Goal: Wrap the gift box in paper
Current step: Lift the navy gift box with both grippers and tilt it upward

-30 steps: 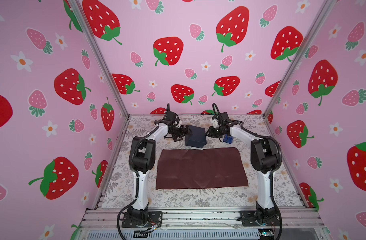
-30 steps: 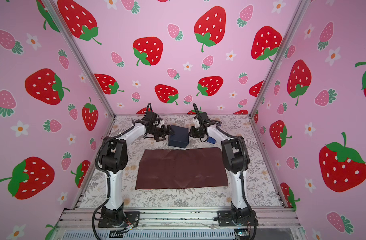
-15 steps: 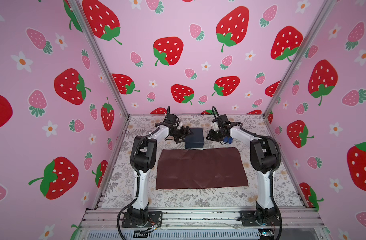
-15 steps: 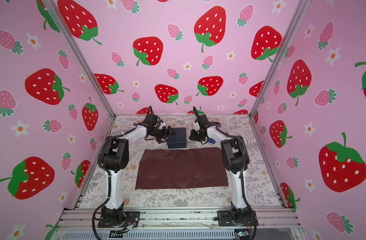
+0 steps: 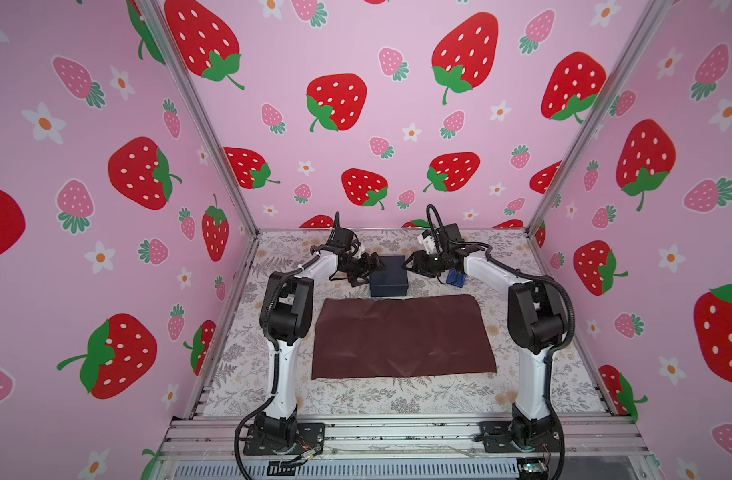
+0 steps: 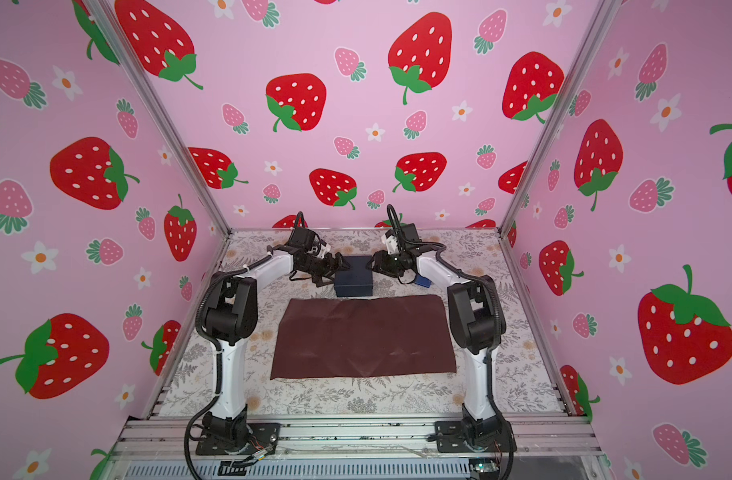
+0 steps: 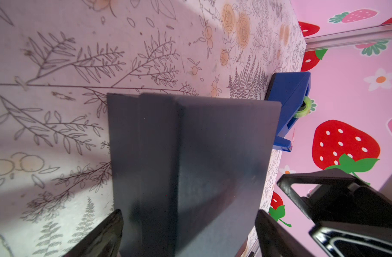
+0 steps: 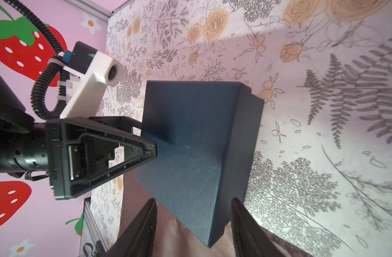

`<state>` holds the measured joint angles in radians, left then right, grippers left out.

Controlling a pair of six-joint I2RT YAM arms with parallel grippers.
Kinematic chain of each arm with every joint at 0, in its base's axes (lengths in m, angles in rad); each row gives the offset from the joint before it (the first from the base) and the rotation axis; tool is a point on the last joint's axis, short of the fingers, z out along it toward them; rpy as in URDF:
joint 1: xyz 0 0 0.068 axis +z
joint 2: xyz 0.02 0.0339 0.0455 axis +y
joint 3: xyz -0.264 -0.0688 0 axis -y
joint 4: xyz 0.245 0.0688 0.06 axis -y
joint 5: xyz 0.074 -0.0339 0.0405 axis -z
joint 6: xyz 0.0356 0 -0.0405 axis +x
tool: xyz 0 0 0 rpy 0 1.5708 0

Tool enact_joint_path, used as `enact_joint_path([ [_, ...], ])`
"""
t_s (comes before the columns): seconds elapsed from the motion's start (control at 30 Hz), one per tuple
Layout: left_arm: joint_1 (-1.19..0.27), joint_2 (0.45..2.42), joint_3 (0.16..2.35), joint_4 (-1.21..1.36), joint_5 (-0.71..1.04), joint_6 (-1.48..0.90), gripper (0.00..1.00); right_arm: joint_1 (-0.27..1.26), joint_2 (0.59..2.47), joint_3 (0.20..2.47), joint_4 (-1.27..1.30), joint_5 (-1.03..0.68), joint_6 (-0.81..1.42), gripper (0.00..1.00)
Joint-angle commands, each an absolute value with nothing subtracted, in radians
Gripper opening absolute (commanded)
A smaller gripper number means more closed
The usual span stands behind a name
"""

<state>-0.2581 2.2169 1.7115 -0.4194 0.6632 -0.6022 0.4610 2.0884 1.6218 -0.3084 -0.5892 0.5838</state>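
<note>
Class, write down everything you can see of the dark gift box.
The gift box is small, dark navy, matte, cardboard-looking, square-topped and low; its lid overhangs a slightly narrower base. It is closed and sits flat on the floral table cover, at the far edge of the maroon paper. The left gripper straddles one end, the right gripper, jaws parted, the opposite corner; whether either presses it is unclear.

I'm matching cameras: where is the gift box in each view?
In a top view: gift box centre, at the paper's far edge.
In a top view: same spot.
Left wrist: centre to bottom edge.
Right wrist: centre.
Shared landmark: left end effector at the box.
</note>
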Motion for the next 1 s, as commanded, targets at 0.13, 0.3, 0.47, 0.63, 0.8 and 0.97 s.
enact_joint_path([
  [0.13,-0.252,2.200,1.712,-0.433,0.673,-0.594,0.94,0.465,2.158,1.614,-0.283,-0.644,0.622,0.51],
  [0.3,-0.247,2.185,1.703,-0.431,0.663,-0.585,0.94,0.458,2.169,1.589,-0.274,-0.605,0.630,0.40],
  [0.47,-0.233,2.153,1.670,-0.405,0.670,-0.580,0.97,0.426,2.137,1.508,-0.241,-0.551,0.649,0.32],
  [0.63,-0.225,2.154,1.668,-0.403,0.698,-0.566,0.98,0.404,2.129,1.470,-0.219,-0.569,0.653,0.29],
  [0.8,-0.225,2.145,1.645,-0.364,0.705,-0.574,0.99,0.399,2.133,1.458,-0.213,-0.578,0.652,0.28],
  [0.97,-0.225,2.162,1.628,-0.293,0.751,-0.619,0.99,0.397,2.137,1.457,-0.211,-0.583,0.650,0.27],
])
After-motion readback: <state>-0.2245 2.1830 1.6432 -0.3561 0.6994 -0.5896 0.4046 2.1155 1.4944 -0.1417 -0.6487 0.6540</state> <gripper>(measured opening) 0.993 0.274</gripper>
